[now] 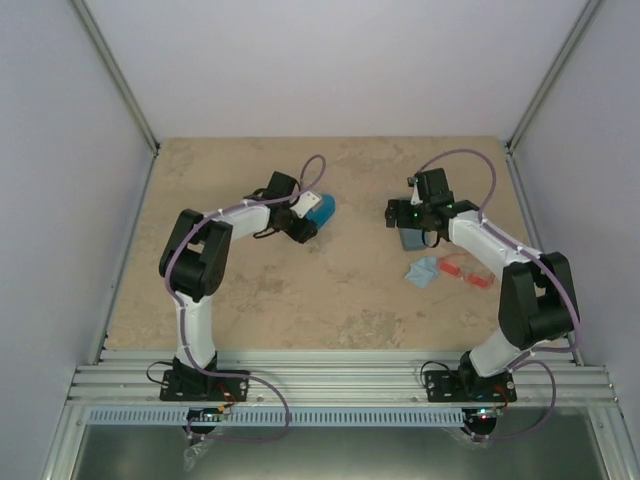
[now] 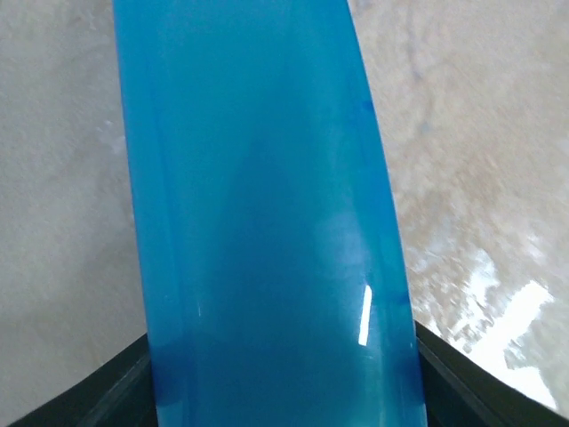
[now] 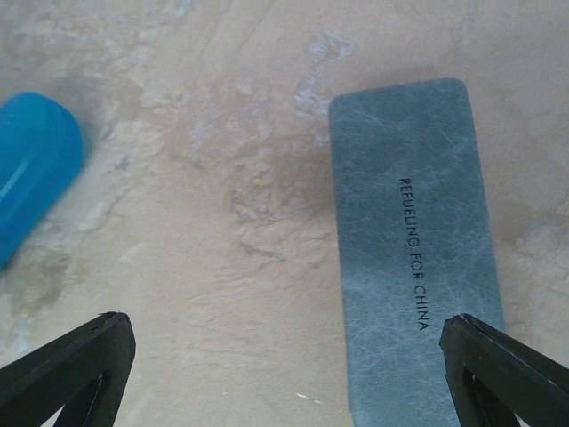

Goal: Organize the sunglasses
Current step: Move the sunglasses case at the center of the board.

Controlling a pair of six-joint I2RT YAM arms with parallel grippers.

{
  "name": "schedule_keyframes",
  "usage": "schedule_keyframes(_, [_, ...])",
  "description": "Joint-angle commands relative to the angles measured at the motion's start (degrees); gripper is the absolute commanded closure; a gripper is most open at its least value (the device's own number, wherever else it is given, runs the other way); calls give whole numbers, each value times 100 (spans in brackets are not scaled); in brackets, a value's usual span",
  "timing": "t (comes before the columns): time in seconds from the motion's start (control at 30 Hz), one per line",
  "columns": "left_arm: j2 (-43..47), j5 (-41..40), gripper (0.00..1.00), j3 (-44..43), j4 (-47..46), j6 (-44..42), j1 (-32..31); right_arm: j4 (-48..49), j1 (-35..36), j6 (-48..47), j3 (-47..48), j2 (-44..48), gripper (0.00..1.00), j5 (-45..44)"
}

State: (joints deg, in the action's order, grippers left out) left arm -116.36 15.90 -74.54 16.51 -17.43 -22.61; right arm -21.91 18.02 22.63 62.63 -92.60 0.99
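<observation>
Beige stone-patterned table point(image 1: 300, 300) between pale walls. Toward the far middle, my left gripper point(image 1: 306, 222) straddles the closed glossy blue oval case point(image 2: 267, 222). Its fingers point(image 2: 107, 396) sit close against both sides, though I cannot tell if they pinch. My right gripper point(image 3: 284, 325) hangs wide open over the closed grey-blue rectangular case point(image 3: 413, 249) — contents hidden. Red-orange translucent plastic sunglasses point(image 1: 468, 273) lie near the right edge, just beside a light blue cloth point(image 1: 424, 272).

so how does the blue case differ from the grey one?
The blue case is glossy, bright and rounded; the grey case is matte, flat, rectangular, printed REFUELING FOR CHINA. The blue case sits inside the left claw; the grey case lies under the open right claw, ungripped. Both are bluish cases.
</observation>
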Motion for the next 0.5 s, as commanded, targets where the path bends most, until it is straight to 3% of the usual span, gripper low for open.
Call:
schedule_keyframes(0.0, [420, 440, 41, 352, -200, -116, -68, 30, -35, 70, -61, 334, 4, 443])
schedule_keyframes(0.47, [1214, 68, 39, 1432, -279, -146, -1448, 238, -33, 248, -275, 521, 5, 1137])
